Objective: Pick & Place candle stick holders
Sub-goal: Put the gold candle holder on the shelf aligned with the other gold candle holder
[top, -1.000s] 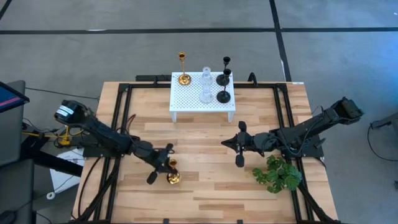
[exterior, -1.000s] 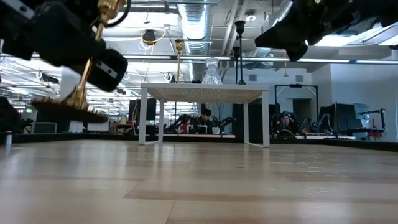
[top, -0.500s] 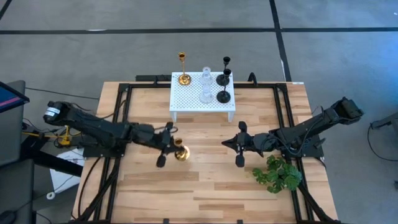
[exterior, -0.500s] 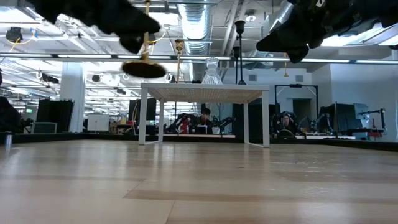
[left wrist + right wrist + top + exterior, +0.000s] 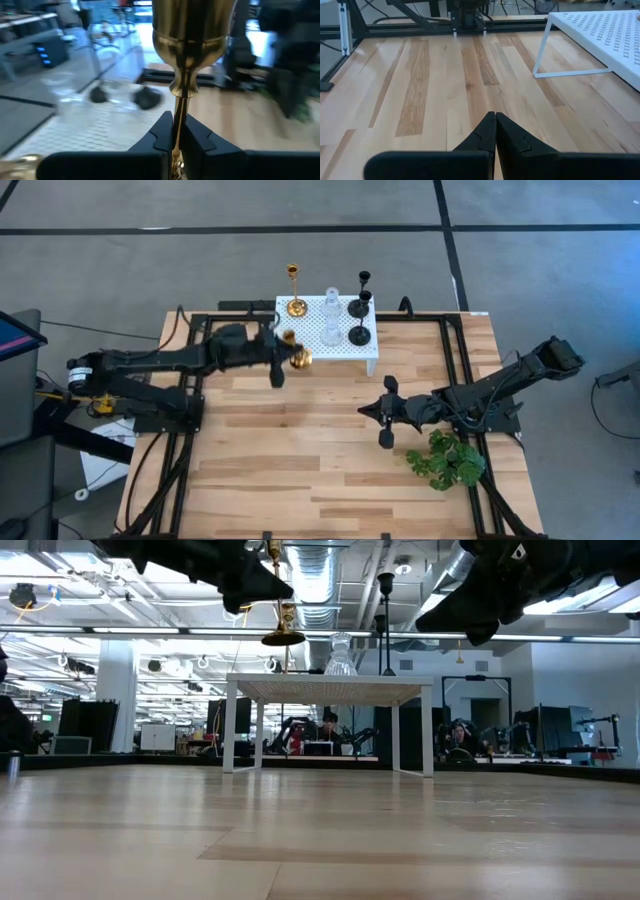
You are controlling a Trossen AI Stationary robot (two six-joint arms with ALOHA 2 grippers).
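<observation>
Just left of the middle, left gripper [image 5: 277, 356] clamped on the thin stem of a gold holder [image 5: 297, 359], carried in the air at the near-left edge of the white platform [image 5: 290, 352]; jaws pinched tight on the stem in the left wrist view, cup [image 5: 191, 35] standing up beyond them. Long axis close to upright, round base [image 5: 283, 639] hanging just above the platform top in the low view, not yet resting.

Key relation, as a judgement: free spot on the platform lying just ahead of and below the carried base, toward the other holders, so a short reach inward and a straight lowering called for, stem kept vertical.

Further right on the platform: tall gold holder [image 5: 294, 292], two clear glass holders [image 5: 331, 318], two black holders [image 5: 360, 318].

At right, right gripper [image 5: 386, 412] waiting over the bare wooden surface [image 5: 300, 460], jaws pressed together on nothing, near the green plant [image 5: 448, 458], well apart from the platform. Left arm plainly the nearer.
</observation>
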